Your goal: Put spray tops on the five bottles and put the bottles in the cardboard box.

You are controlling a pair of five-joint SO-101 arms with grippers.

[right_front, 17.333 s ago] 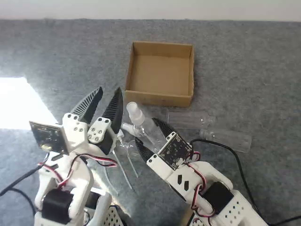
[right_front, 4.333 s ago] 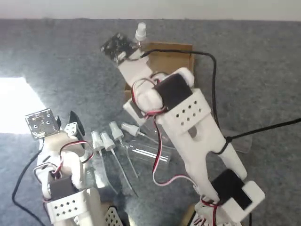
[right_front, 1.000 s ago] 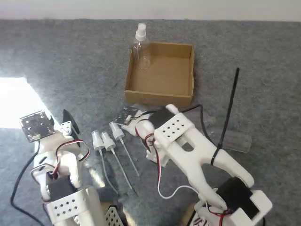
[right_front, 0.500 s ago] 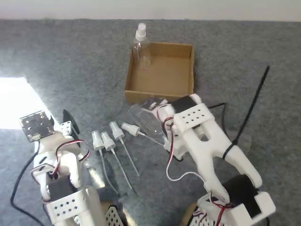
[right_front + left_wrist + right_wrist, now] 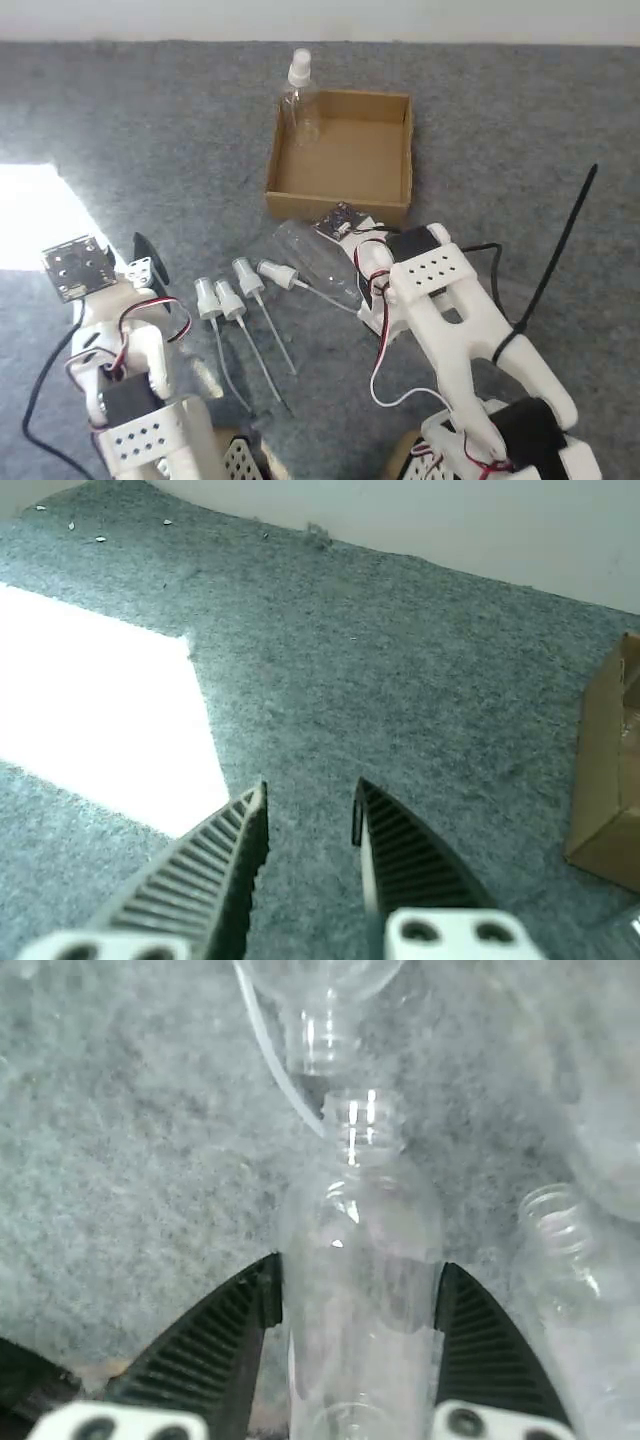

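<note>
Spray tops point(image 5: 228, 298) loose: four; capped bottle point(image 5: 299, 105): one.

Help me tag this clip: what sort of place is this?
Probably an indoor tabletop robot test bench: a grey felt mat covers the surface, a small white left arm and right arm show exposed wiring, and a plain wall runs behind.

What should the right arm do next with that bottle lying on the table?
Probably open the right gripper to let go of the clear bottle. Its fingers are closed on either side of the bottle, which lies on the grey mat with a bare neck.
</note>
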